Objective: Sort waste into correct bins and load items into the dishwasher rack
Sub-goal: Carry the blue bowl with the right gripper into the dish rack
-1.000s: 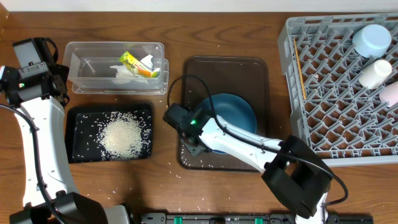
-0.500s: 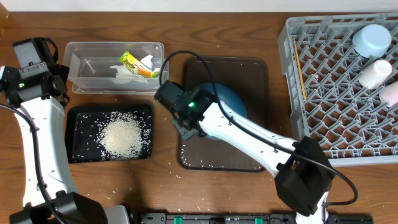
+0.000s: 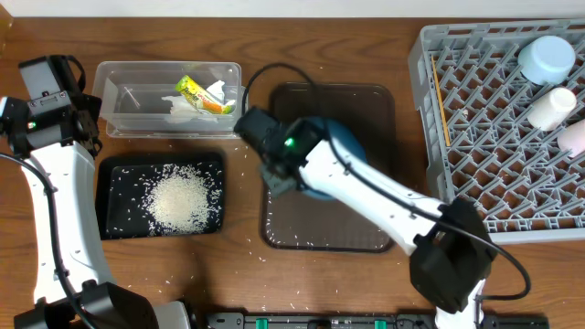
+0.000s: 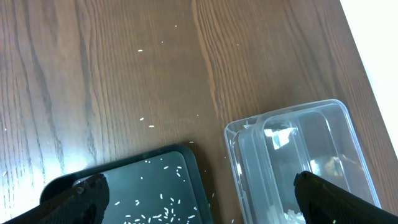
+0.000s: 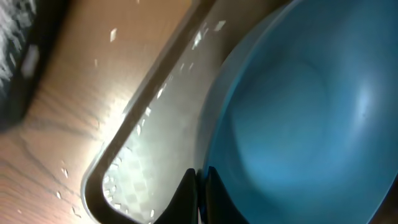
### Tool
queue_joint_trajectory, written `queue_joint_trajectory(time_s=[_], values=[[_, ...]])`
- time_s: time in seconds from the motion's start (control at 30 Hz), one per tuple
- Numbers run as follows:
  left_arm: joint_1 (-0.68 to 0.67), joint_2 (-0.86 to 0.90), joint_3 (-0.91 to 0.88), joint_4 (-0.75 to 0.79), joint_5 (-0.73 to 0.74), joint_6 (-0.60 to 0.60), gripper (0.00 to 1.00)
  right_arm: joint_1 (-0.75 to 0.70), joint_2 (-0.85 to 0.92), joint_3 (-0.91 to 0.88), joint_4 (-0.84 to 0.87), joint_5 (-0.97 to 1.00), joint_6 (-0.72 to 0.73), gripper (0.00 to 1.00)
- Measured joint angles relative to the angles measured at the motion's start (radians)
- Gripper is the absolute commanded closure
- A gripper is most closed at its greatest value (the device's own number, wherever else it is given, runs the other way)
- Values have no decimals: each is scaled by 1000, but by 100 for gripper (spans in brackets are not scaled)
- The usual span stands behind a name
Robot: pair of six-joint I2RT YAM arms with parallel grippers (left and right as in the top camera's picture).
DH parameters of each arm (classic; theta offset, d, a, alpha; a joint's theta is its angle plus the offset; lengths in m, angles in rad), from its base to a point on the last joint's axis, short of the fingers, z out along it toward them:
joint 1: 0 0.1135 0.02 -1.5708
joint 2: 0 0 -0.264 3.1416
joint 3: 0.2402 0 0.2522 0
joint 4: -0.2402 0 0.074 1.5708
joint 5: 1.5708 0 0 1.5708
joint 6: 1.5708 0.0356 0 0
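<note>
My right gripper (image 3: pixel 280 177) (image 5: pixel 200 186) is shut on the rim of the wide dark-blue bowl (image 3: pixel 353 146) (image 5: pixel 298 124) and holds it tilted over the brown serving tray (image 3: pixel 329 230) (image 5: pixel 155 155). The rice heap (image 3: pixel 178 199) lies in the black tray (image 3: pixel 108 196) (image 4: pixel 93 180). The yellow-green wrapper (image 3: pixel 199 94) and the white napkin (image 3: pixel 175 107) lie in the clear tub (image 3: pixel 123 71) (image 4: pixel 292 149). My left gripper (image 3: pixel 80 128) (image 4: pixel 199 194) is open and empty above the gap between the black tray and the tub. The grey rack (image 3: pixel 475 128) holds the pale-blue cup (image 3: pixel 546 57) and the white cup (image 3: pixel 551 107).
A thin wooden stick, likely chopsticks (image 3: pixel 441 102), lies along the rack's left side. A pinkish cup (image 3: pixel 574 137) sits at the rack's right edge. Loose rice grains are scattered on the wooden table (image 3: pixel 247 247) around the black tray.
My right gripper has carried the bowl from the lower part of the brown tray up and toward the tray's upper left, tilting it. The left arm has not moved.
</note>
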Motion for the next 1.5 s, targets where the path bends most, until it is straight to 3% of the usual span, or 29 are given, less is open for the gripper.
queue_joint_trajectory(time_s=[0.23,0.4,0.57,0.83,1.07,1.5], values=[[0,0,0,0,0,0,2,-191,-157,95,10,-1,-71,99],[0,0,0,0,0,0,2,-403,-307,122,55,-60,-116,99],[0,0,0,0,0,0,3,-660,-356,127,108,-285,-160,99],[0,0,0,0,0,0,2,-1013,-286,125,278,-795,-187,99],[0,0,0,0,0,0,2,-1090,-176,123,468,-1075,-107,99],[0,0,0,0,0,0,2,-1094,48,121,616,-1201,60,99]])
